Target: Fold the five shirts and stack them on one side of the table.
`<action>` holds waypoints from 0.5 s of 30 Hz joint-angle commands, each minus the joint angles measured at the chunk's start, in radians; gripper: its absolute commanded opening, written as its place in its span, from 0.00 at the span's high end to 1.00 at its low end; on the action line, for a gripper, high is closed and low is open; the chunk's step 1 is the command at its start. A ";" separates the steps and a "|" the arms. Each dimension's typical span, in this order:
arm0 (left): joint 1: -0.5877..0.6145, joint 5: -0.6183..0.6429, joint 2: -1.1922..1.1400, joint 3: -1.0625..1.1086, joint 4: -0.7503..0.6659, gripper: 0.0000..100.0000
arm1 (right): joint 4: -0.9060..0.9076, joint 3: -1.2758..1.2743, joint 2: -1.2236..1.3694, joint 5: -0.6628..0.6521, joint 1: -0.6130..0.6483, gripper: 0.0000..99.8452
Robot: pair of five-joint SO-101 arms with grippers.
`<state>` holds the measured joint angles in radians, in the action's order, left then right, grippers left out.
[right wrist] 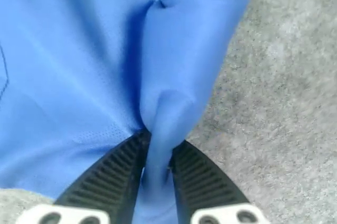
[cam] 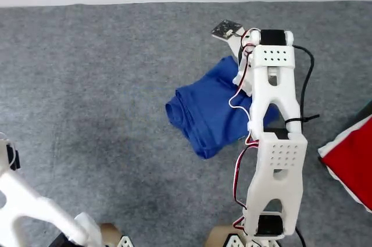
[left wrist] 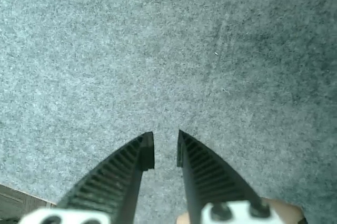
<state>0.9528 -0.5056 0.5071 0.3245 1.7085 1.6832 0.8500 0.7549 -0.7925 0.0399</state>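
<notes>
A blue shirt (cam: 209, 113) lies loosely bunched on the grey carpet a little right of the table's middle. The right arm (cam: 273, 142) stretches from the near edge over the shirt's right side. In the right wrist view my right gripper (right wrist: 157, 147) is shut on a raised fold of the blue shirt (right wrist: 79, 76), with the cloth pinched between both black fingers. A red shirt (cam: 351, 163) lies at the right edge. The left arm (cam: 29, 206) sits at the near left corner. My left gripper (left wrist: 164, 150) hangs over bare carpet, its fingers a narrow gap apart with nothing between them.
Grey carpet (cam: 87, 84) covers the whole table, with wide free room on the left half and along the back. A dark strip of cloth (cam: 367, 110) shows by the red shirt at the right edge.
</notes>
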 commanded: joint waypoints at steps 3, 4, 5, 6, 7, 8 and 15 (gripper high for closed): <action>-0.003 -0.008 0.029 -0.033 0.021 0.91 | -0.019 0.060 -0.015 0.005 0.008 0.86; -0.003 -0.009 0.029 -0.033 0.021 0.91 | -0.015 0.078 -0.018 0.044 0.008 0.84; -0.003 -0.009 0.029 -0.033 0.021 0.91 | -0.010 0.104 -0.025 0.091 0.010 0.82; -0.003 -0.009 0.029 -0.033 0.021 0.91 | 0.001 0.130 -0.035 0.127 0.012 0.81; -0.003 -0.009 0.029 -0.033 0.021 0.91 | 0.018 0.157 -0.045 0.152 0.015 0.79; -0.003 -0.009 0.029 -0.033 0.021 0.91 | 0.038 0.186 -0.053 0.172 0.028 0.78; -0.003 -0.009 0.029 -0.033 0.021 0.91 | 0.111 0.203 -0.101 0.282 0.163 0.89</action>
<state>0.9528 -0.5056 0.5071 0.3245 1.7192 1.7553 1.0403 0.7396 -0.5577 0.1534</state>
